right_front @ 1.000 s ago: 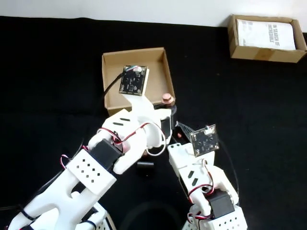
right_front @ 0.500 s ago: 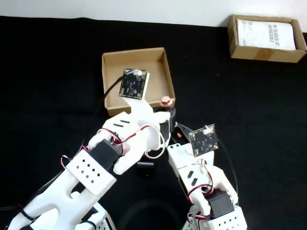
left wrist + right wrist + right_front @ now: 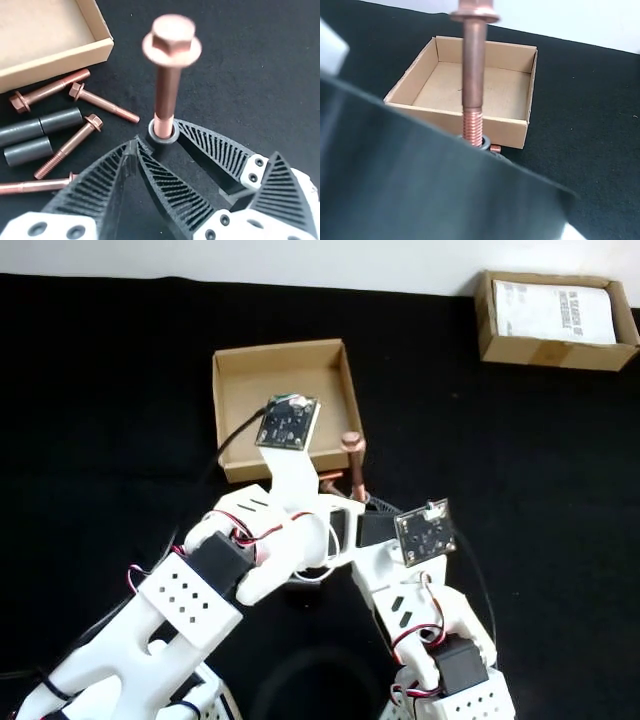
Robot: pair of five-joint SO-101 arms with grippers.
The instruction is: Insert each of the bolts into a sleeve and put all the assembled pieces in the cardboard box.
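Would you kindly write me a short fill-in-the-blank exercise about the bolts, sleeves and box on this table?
1. The upright bolt has its threaded end inside a dark ____.
2. The cardboard box is ____ inside.
3. In the left wrist view, ____ loose bolts lie flat on the black table.

Missing words: sleeve; empty; four.
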